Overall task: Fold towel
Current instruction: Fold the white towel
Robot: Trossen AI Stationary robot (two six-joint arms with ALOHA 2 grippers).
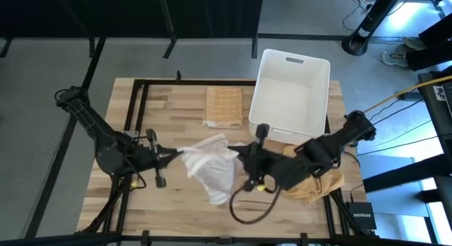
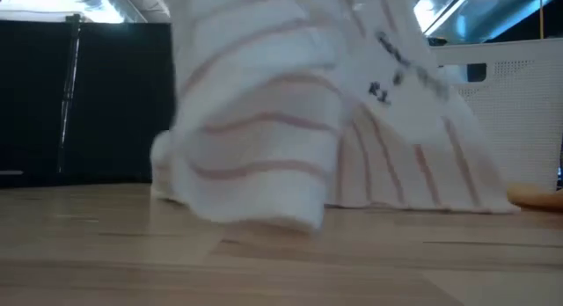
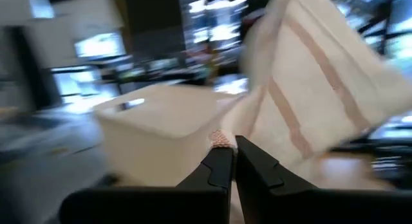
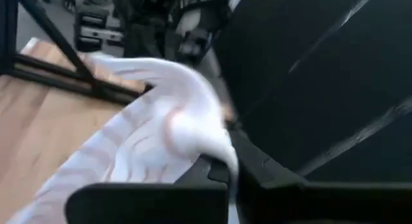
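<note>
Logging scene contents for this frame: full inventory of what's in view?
towel: 1, white with pinkish stripes, table centre, lifted between both grippers
folded cloth: 1, tan checked, far side of table, left of bin
bin: 1, white, far right of table
yellow cloth: 1, near right, partly under right arm
cable: 1, black loop, near edge, centre
table: 1, light wood, black frame
left gripper: shut on towel's left edge
right gripper: shut on towel's right edge
</note>
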